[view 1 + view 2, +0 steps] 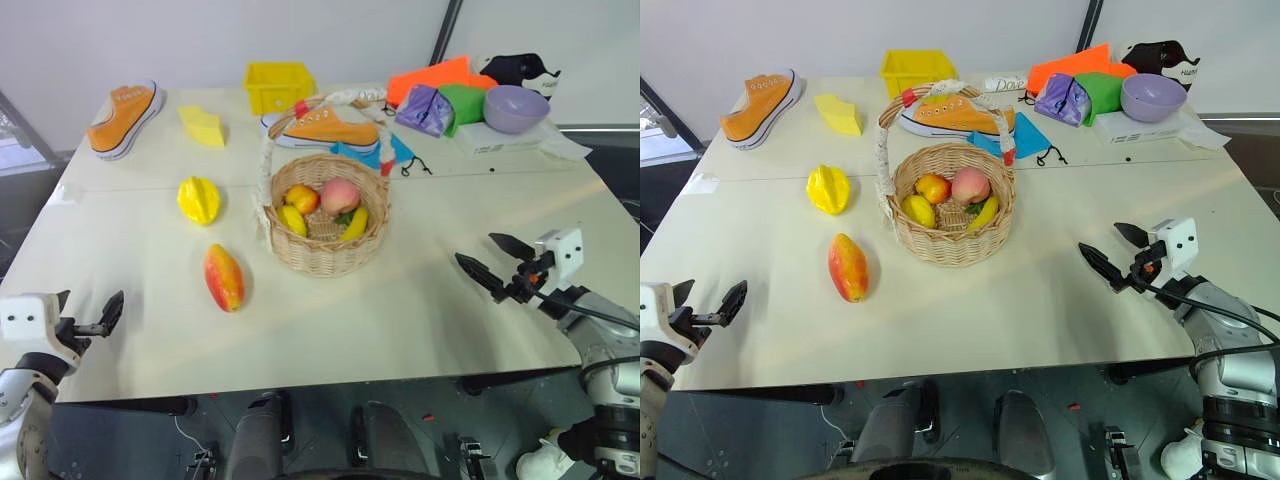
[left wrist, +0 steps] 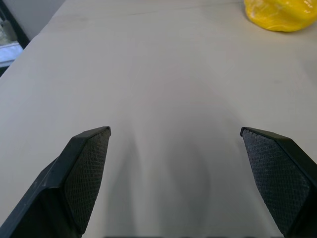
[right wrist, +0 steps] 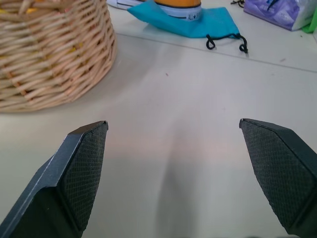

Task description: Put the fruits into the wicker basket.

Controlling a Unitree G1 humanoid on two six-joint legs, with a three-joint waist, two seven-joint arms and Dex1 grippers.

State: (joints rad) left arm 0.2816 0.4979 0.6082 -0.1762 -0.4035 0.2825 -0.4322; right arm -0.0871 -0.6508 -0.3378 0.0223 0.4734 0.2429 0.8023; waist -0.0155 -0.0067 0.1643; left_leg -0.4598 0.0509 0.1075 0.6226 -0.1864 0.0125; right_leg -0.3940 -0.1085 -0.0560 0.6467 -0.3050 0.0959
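Wicker basket (image 1: 325,240), yellow starfruit (image 1: 199,199) and mango (image 1: 224,277) beside it.

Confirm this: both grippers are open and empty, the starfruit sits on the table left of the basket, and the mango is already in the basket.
Not quite. The mango is not in the basket; it lies on the table to the basket's left, nearer the robot than the starfruit, as the left eye view shows. The rest holds: the left gripper and right gripper are open and empty.

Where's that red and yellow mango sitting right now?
In the head camera's view the mango lies on the table, left of the wicker basket and just nearer the robot than the yellow starfruit.
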